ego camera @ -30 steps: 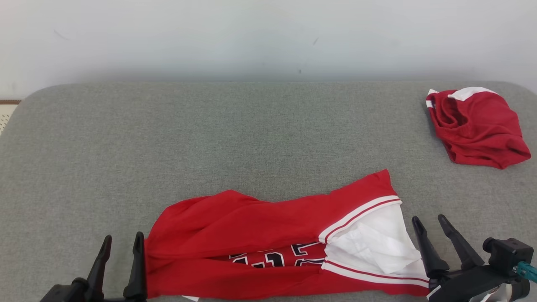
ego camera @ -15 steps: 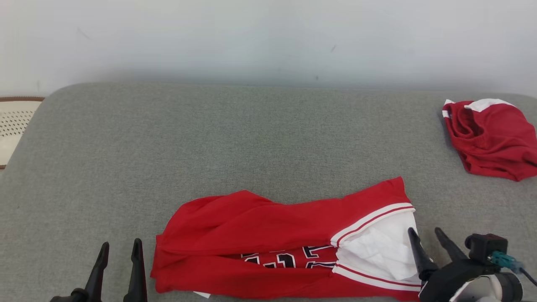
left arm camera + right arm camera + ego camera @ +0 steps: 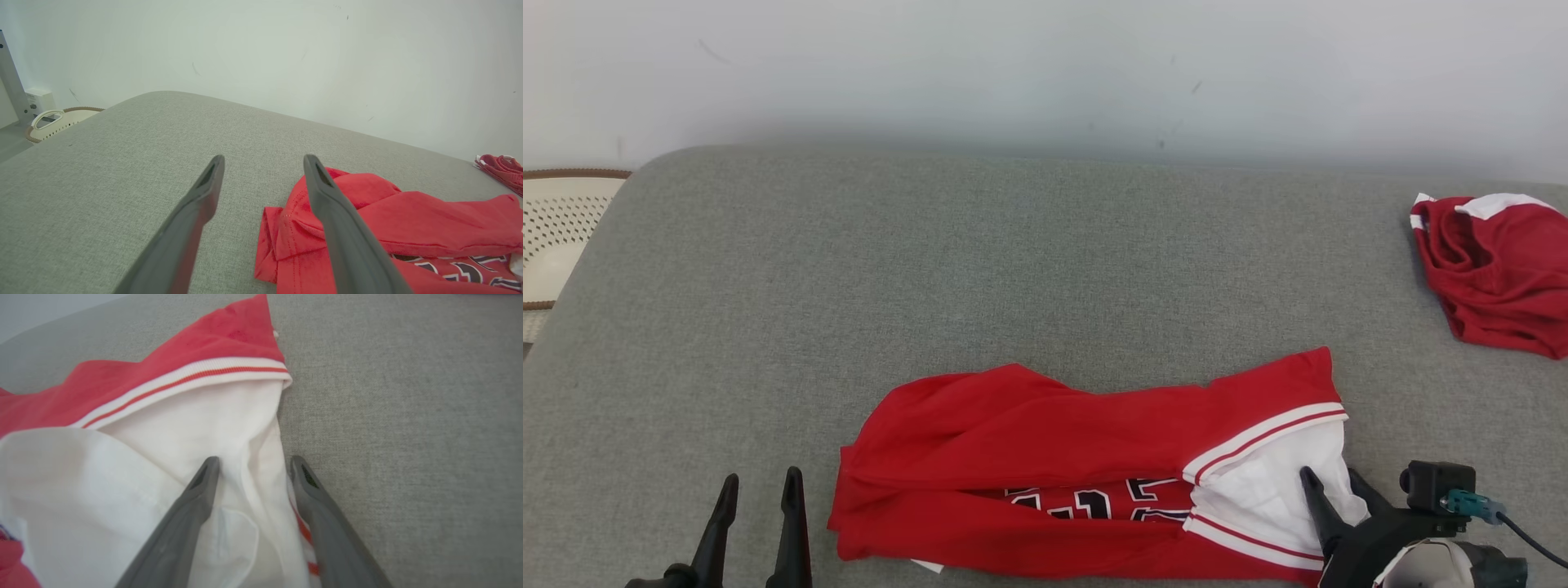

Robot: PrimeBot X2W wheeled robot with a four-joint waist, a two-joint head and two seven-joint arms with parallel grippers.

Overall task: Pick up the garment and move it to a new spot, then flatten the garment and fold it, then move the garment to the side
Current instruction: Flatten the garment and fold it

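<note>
Red garment (image 3: 1054, 441), judged limp and light, is crumpled at the desk (image 3: 931, 269) front. Its white right end, a fair hold, is straddled by the right gripper (image 3: 1329, 475), jaws parted; the left gripper (image 3: 761, 478) is spread empty.

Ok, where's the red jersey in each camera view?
Head view: red jersey lies bottom centre, right gripper at its white end.
Left wrist view: lower right, past the left gripper's open fingers.
Right wrist view: left and centre, white cloth between open fingers.
Shared landmark: the striped band, at the jersey's right end in head view, across the upper left in right wrist view.
</note>
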